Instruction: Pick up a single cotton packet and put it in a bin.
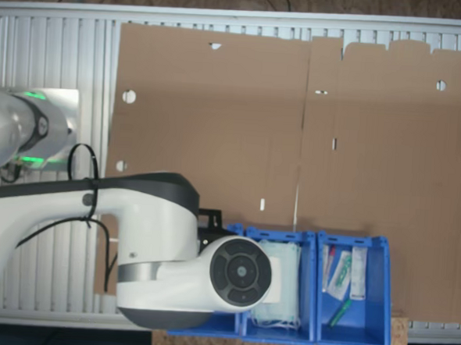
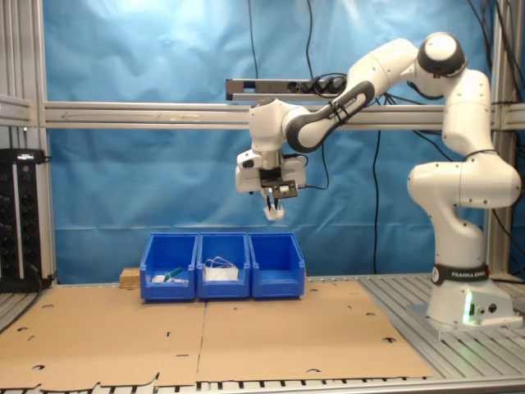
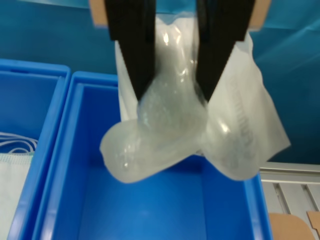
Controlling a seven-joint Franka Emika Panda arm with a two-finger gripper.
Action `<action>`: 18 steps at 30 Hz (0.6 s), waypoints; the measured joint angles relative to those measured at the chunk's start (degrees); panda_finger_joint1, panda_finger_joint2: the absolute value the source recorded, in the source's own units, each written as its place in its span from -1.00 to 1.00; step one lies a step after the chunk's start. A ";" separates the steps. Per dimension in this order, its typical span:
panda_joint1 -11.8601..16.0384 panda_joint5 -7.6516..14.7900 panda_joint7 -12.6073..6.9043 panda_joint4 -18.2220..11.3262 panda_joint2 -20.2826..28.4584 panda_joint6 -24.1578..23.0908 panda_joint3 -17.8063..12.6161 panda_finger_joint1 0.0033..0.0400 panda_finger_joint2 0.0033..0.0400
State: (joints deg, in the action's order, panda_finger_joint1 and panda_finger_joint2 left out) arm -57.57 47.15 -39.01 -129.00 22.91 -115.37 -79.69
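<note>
My gripper (image 2: 275, 203) hangs high in the air, shut on the cotton packet (image 2: 274, 213), a small white soft plastic packet. In the wrist view the two black fingers (image 3: 131, 55) pinch the crumpled packet (image 3: 170, 135) at its upper middle, and its lower part bulges free below them (image 3: 173, 95). Straight beneath lies a blue bin (image 3: 150, 210) with a bare floor. That is the end bin (image 2: 276, 265) at the second exterior view's right of a row of three. In the first exterior view the arm covers most of that bin (image 1: 205, 325).
The middle bin (image 2: 223, 256) holds pale green face masks (image 1: 277, 281) (image 3: 10, 170). The third bin (image 1: 376, 295) holds small packets and a green item. Brown cardboard sheets (image 2: 246, 328) cover the table in front of the bins. The arm's base (image 2: 463, 308) stands at the second exterior view's right.
</note>
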 joint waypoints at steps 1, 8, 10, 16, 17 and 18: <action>-0.32 0.05 -0.09 0.02 0.01 0.00 -0.27 -0.89 -0.89; -1.85 0.27 -0.56 0.32 0.02 0.00 -1.33 -0.89 -0.89; -2.11 0.31 -0.77 0.51 0.02 0.00 -1.49 -0.89 -0.89; -2.49 0.41 -1.60 0.85 0.02 -0.12 -1.66 -0.89 -0.89; -2.52 0.45 -2.23 0.88 0.02 -0.30 -1.70 -0.89 -0.89; -2.53 0.47 -2.53 0.89 0.02 -0.41 -1.73 -0.89 -0.89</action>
State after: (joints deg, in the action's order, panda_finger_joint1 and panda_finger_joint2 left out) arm -60.10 47.63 -41.55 -128.10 22.93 -115.79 -81.41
